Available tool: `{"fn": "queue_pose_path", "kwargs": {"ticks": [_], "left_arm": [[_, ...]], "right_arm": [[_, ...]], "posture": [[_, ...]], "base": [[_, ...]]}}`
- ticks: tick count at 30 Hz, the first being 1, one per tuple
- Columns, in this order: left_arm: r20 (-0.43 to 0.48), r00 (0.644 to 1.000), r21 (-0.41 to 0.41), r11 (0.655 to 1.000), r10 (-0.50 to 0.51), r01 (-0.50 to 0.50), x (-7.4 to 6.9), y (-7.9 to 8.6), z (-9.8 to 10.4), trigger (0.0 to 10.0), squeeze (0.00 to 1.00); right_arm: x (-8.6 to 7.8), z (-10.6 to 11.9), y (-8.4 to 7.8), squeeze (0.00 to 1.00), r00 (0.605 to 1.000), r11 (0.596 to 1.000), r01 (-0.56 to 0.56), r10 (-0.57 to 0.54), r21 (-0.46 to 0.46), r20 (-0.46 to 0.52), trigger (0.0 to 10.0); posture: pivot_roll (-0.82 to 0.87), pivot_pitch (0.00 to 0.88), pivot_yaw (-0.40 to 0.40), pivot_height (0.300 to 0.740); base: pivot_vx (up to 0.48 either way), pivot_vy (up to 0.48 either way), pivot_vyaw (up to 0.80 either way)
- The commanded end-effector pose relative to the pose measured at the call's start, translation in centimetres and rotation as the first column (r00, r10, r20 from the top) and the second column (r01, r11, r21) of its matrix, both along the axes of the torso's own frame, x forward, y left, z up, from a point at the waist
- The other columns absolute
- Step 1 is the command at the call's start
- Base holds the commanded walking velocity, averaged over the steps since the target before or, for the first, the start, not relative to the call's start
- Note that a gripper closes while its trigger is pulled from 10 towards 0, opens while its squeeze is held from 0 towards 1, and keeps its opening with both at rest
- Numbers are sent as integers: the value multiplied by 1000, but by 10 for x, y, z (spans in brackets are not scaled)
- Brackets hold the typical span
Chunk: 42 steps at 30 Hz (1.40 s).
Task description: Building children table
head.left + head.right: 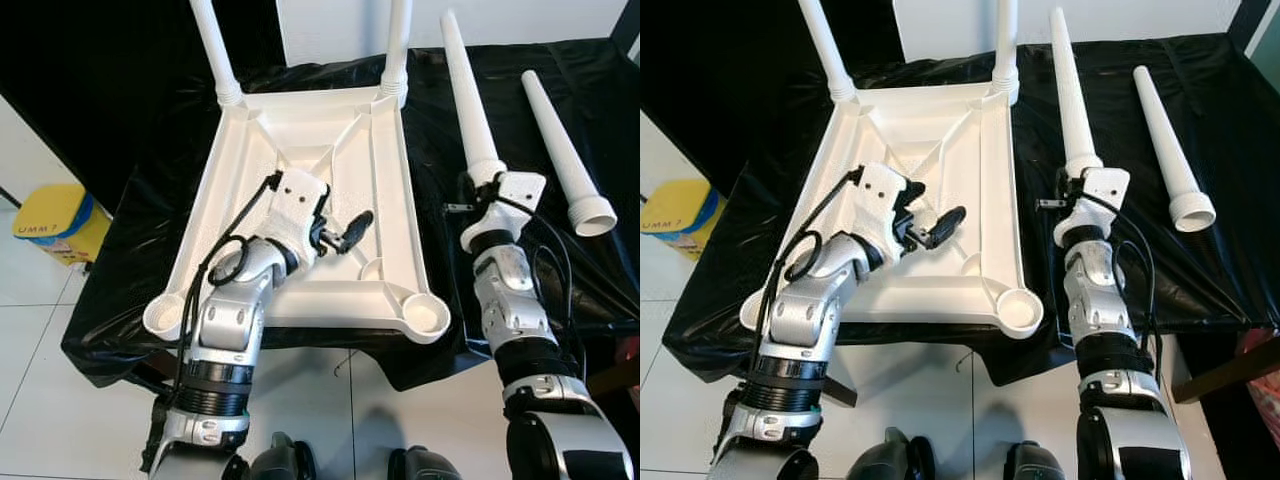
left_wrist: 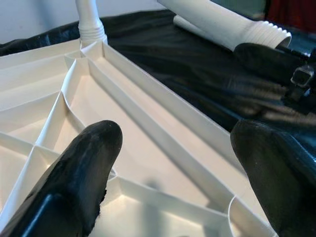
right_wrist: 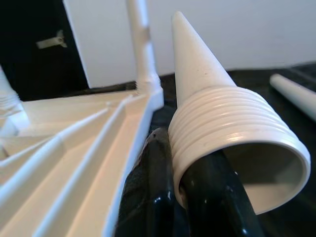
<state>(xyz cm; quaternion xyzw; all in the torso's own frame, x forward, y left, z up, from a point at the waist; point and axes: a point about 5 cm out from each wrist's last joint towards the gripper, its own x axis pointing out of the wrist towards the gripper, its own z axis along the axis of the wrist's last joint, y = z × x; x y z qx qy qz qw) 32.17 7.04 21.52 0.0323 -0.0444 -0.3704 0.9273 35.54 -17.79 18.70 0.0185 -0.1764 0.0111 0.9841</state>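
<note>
A white plastic tabletop [image 1: 300,150] lies upside down on a black cloth [image 1: 560,90] that covers the work surface, its ribbed underside facing up. Two white legs are already screwed into the tabletop's far corners: one far left leg [image 1: 214,45] and one far right leg [image 1: 397,45], both standing upright. The two near corner sockets, a left socket [image 1: 163,315] and a right socket [image 1: 427,315], hold nothing. The left gripper [image 1: 352,231] hovers over the tabletop's underside, near its right-hand rim and toward the near edge, with its two black fingers [image 2: 84,173] spread apart and nothing between them. Just beside the tabletop's right edge, a loose tapered leg [image 1: 465,90] is held above the cloth with its pointed tip toward the far side and its threaded open end toward the robot. The right gripper [image 3: 190,192] is at that threaded end: one finger sits inside the hollow mouth and the other presses outside the ribbed collar, so the claw is clamped on the leg's wall. Further from the tabletop, past this leg, a second loose leg [image 1: 560,150] rests on the cloth, well apart from both grippers. Beyond the cloth on the tabletop's left side, a yellow bin [image 1: 55,220] stands on the pale tiled floor [image 1: 40,400].
</note>
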Motion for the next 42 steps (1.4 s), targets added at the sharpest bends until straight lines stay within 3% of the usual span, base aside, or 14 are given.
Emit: {"fn": "queue_pose_path", "kwargs": {"ticks": [1, 11, 12, 15, 17, 19, 23, 28, 31, 32, 33, 34, 37, 42], "left_arm": [[-18, 990, -19, 990, 137, -138, 6, 8, -1, 10000, 0], [-19, 963, -98, 958, 268, -268, 21, 22, 10, 10000, 0], [-37, 956, -136, 946, 292, -295, 27, 26, 14, 10000, 0], [-27, 955, -157, 942, 297, -297, 29, 28, 16, 10000, 0], [-27, 955, -157, 942, 297, -297, 29, 28, 16, 10000, 0], [-59, 958, -195, 938, 280, -286, 32, 31, 15, 10000, 0], [-52, 955, -191, 935, 294, -298, 34, 33, 14, 10000, 0], [-44, 956, -189, 937, 290, -293, 36, 33, 13, 10000, 0], [-63, 971, -222, 945, 231, -240, 38, 32, 12, 10000, 16], [-85, 974, -252, 942, 209, -224, 39, 31, 12, 10000, 349], [-85, 974, -252, 942, 209, -224, 39, 31, 12, 10000, 349], [-104, 979, -280, 939, 176, -199, 39, 31, 12, 10000, 1000], [-105, 992, -386, 917, 64, -100, 38, 29, 22, 10000, 1000], [-106, 994, -461, 887, -29, -24, 39, 27, 33, 10000, 1000]], "right_arm": [[-1, 6, 5, 0, 1000, 1000, -4, 5, -28, 19, 10000], [-5, 38, 14, 0, 991, 994, -45, 57, -102, 121, 10000], [-9, 50, 16, 0, 982, 990, -45, 68, -132, 174, 10000], [-16, 66, 16, 0, 962, 991, -44, 75, -125, 261, 10000], [-16, 66, 16, 0, 962, 991, -44, 75, -125, 261, 10000], [-23, 81, 16, 0, 940, 994, -51, 80, -94, 332, 10000], [-31, 95, 18, 0, 902, 993, -41, 83, -107, 424, 10000], [-37, 99, 22, 0, 882, 992, -54, 101, -115, 461, 10000], [-44, 93, 31, 0, 874, 982, -136, 180, -128, 452, 10000], [-47, 88, 34, 0, 874, 977, -170, 209, -128, 438, 10000], [-47, 88, 34, 0, 874, 977, -170, 209, -128, 438, 10000], [-50, 83, 36, 0, 874, 972, -201, 236, -126, 424, 10000], [-54, 64, 38, 0, 891, 961, -248, 276, -123, 360, 10000], [-58, 43, 40, 0, 910, 953, -279, 301, -115, 287, 10000]], "posture": [[-38, 61, 32, 740], [-59, 35, 38, 740], [-63, 21, 42, 740], [-67, 6, 47, 740], [-67, 6, 47, 740], [-73, 0, 50, 740], [-80, 0, 52, 740], [-83, 0, 52, 740], [-84, 0, 51, 740], [-83, 0, 50, 740], [-83, 0, 50, 740], [-83, 0, 51, 740], [-82, 0, 53, 740], [-80, 0, 55, 740]], "base": [[0, 0, 0], [0, 0, 0], [0, 0, 0], [0, 0, 0], [0, 0, 0], [0, 0, 0], [0, 0, 0], [0, 0, 0], [0, 0, 0], [0, 0, 0], [0, 0, 0], [0, 0, 0], [0, 0, 0], [0, 0, 0]]}}
